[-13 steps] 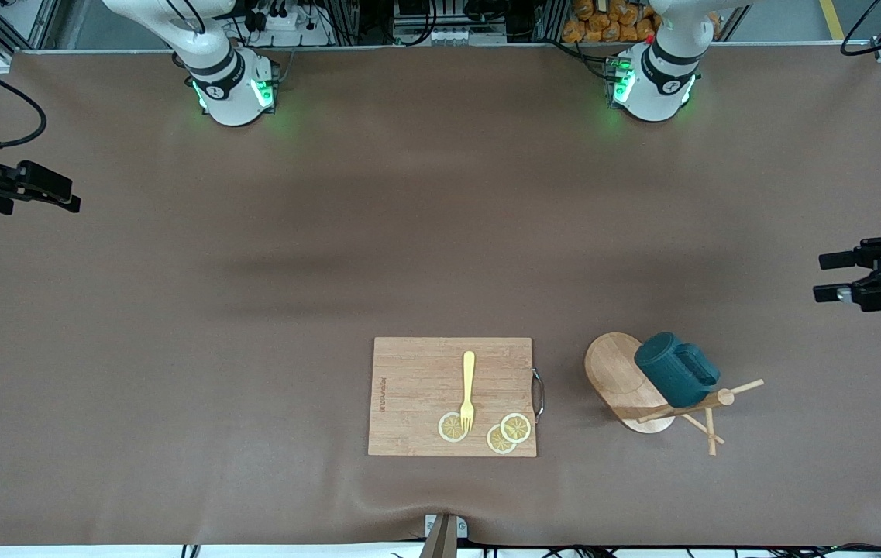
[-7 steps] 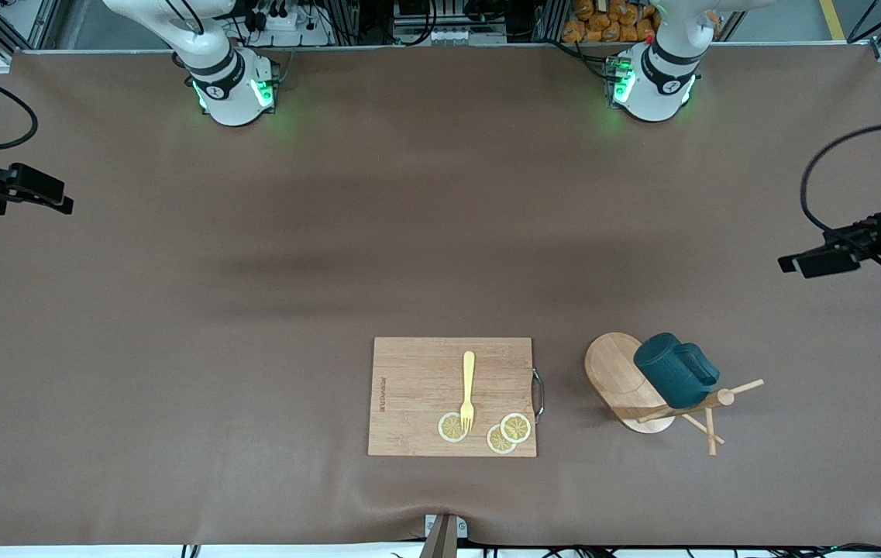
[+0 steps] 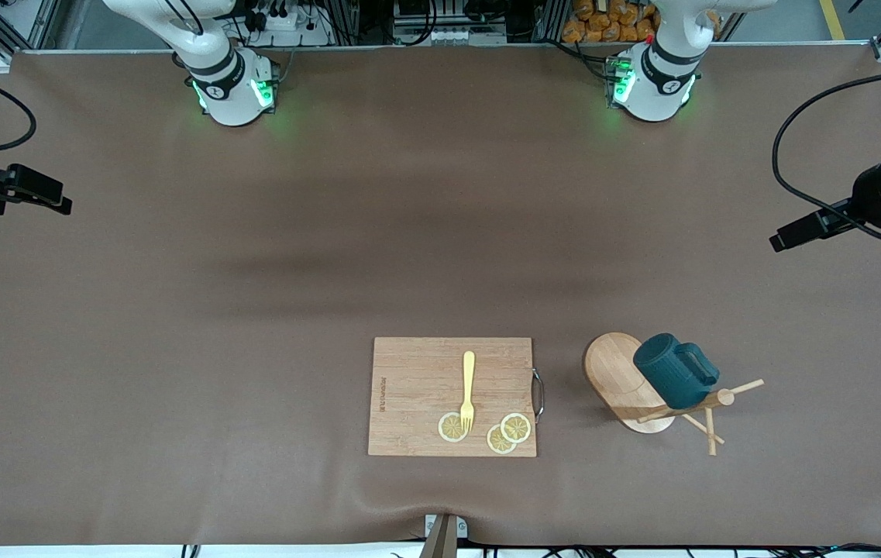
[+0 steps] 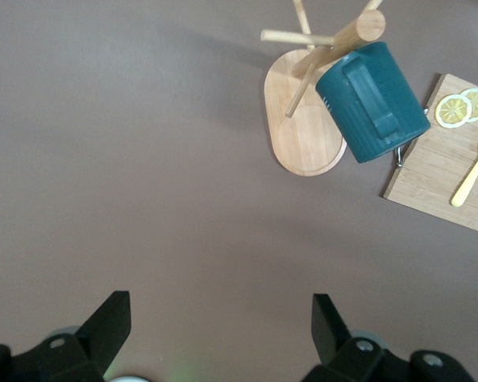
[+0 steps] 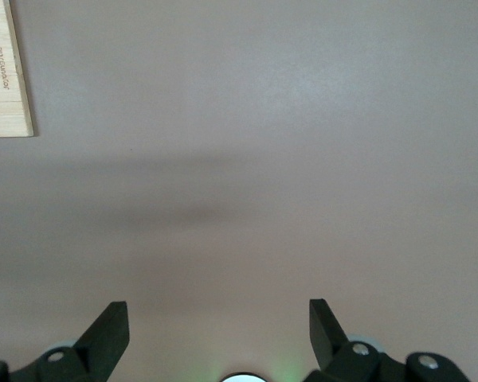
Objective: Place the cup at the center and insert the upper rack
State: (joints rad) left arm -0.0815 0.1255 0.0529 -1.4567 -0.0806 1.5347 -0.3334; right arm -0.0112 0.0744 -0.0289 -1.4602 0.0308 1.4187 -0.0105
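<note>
The cup [image 3: 673, 370] hangs tilted on the upper rack [image 3: 626, 384] beside the cutting board [image 3: 452, 395], looks hard, glazed and slippery, best pinched by its rim, while left pincer [image 4: 219, 326] and right pincer [image 5: 217, 322] hover spread over bare tabletop [image 3: 332, 232].
</note>
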